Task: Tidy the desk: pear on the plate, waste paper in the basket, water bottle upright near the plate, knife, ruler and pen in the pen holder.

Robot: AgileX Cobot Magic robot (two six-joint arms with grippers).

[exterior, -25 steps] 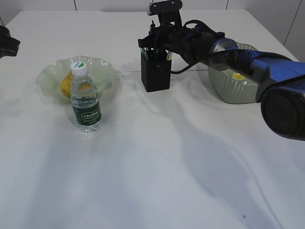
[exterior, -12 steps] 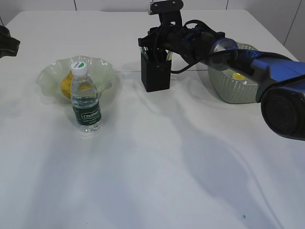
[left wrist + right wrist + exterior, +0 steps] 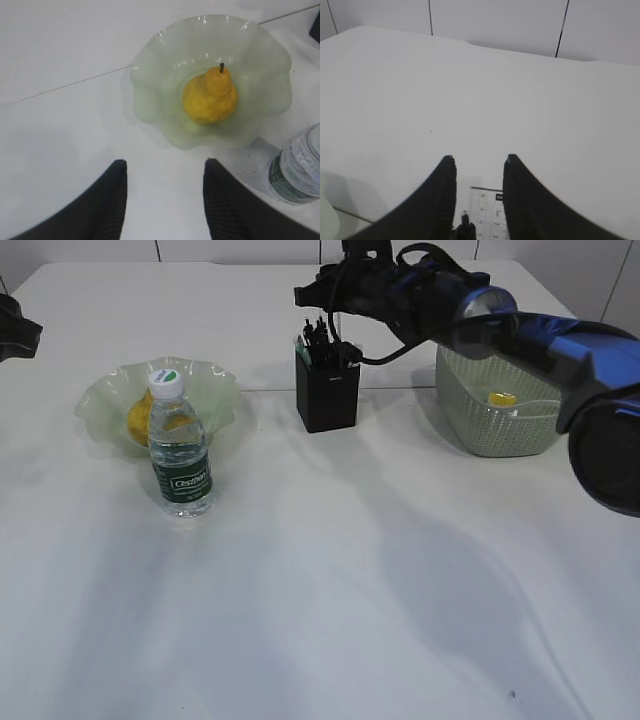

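Note:
The black pen holder [image 3: 327, 392] stands at mid-desk with dark slender tips [image 3: 320, 338] sticking out of it; I cannot tell knife from pen among them. My right gripper [image 3: 312, 295] hovers open above it. In the right wrist view the clear ruler [image 3: 487, 212] stands upright below the parted fingers [image 3: 479, 159], beside a dark tip [image 3: 465, 225]. The pear [image 3: 210, 95] lies on the pale green plate [image 3: 150, 100]. The water bottle [image 3: 180, 455] stands upright right in front of the plate [image 3: 105, 400]. My left gripper [image 3: 165, 162] is open and empty over bare desk near the plate.
The sage-green basket [image 3: 495, 425] stands at the right with a yellow paper scrap [image 3: 500, 398] inside. The right arm [image 3: 520, 325] stretches over it toward the holder. A dark part of the left arm [image 3: 15, 335] shows at the far left edge.
My right gripper has opened and risen off the pen holder, leaving the ruler standing in it. The left gripper, bottle, pear and plate have not moved.

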